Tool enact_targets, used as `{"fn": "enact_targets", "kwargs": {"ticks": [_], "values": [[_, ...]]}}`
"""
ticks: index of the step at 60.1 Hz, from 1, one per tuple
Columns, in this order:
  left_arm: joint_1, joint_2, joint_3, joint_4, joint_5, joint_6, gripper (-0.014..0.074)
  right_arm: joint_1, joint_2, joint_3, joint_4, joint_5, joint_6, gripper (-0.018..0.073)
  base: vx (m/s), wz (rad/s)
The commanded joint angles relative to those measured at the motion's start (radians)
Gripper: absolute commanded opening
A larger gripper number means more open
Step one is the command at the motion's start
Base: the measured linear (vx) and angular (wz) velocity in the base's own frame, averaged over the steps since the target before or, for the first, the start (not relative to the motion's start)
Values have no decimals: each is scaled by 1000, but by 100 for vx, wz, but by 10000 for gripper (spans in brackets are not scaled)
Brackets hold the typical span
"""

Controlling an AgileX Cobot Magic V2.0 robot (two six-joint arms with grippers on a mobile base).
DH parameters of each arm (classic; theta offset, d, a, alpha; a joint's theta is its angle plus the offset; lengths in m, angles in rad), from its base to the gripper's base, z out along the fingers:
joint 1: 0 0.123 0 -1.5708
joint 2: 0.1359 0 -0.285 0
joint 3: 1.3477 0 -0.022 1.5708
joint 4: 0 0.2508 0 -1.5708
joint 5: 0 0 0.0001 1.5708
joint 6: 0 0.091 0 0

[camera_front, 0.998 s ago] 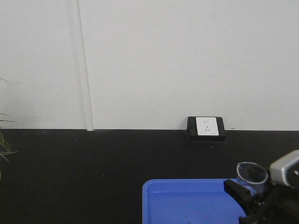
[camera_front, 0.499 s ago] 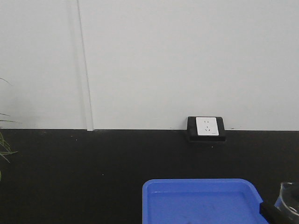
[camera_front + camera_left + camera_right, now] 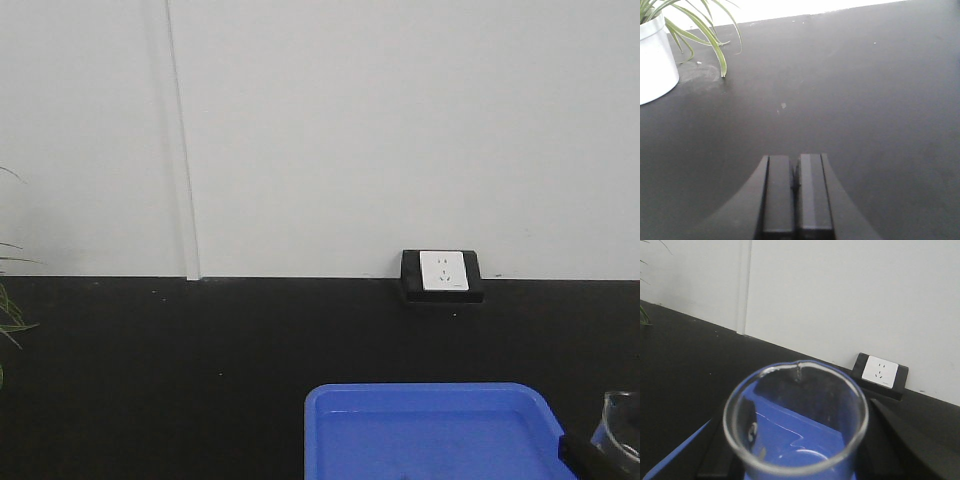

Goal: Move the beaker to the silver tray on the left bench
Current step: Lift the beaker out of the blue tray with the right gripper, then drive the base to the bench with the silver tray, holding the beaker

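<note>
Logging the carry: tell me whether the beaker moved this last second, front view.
No. Against the wall socket, the beaker has stayed in place, at the frame's edge.

Left gripper (image 3: pixel 796 167), jaws together, over black worktop (image 3: pixel 870 95); potted plant (image 3: pixel 657 57) upper left.

A bright blue tray (image 3: pixel 430 440) is sitting low in the front view, its bed showing bare. Behind it, a white wall socket (image 3: pixel 442 272) in a black frame is standing at the foot of the pale wall (image 3: pixel 350 130). A thin vertical strip (image 3: pixel 182 150) is running down that wall. Over on the left wrist view, a white pot (image 3: pixel 655 60) is sitting at the far left, green leaves (image 3: pixel 705 25) arching out of it.
</note>
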State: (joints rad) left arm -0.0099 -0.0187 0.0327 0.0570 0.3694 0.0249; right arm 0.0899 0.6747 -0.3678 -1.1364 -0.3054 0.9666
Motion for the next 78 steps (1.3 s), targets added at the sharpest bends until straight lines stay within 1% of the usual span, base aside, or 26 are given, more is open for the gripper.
{"fn": "enact_targets", "kwargs": {"ticks": [1,26,44,56,78], "values": [[-6,-7,20,-3,-75,-2,1,-3,-4,-29,18,-30,0,-14,0,0],[-6,-7,20,-3,-75,-2,1,-3,-4,-29,18,-28,0,-14,-3,2],[-6,-7,20,-3,-75,-2,1,-3,1,-29,18,-27,0,-14,-21,9],[-6,-7,20,-3,-75,-2,1,-3,1,-29,18,-27,0,-14,-28,29],[-6,-7,20,-3,-75,-2,1,-3,1,-29,18,-27,0,-14,-32,46]]}}
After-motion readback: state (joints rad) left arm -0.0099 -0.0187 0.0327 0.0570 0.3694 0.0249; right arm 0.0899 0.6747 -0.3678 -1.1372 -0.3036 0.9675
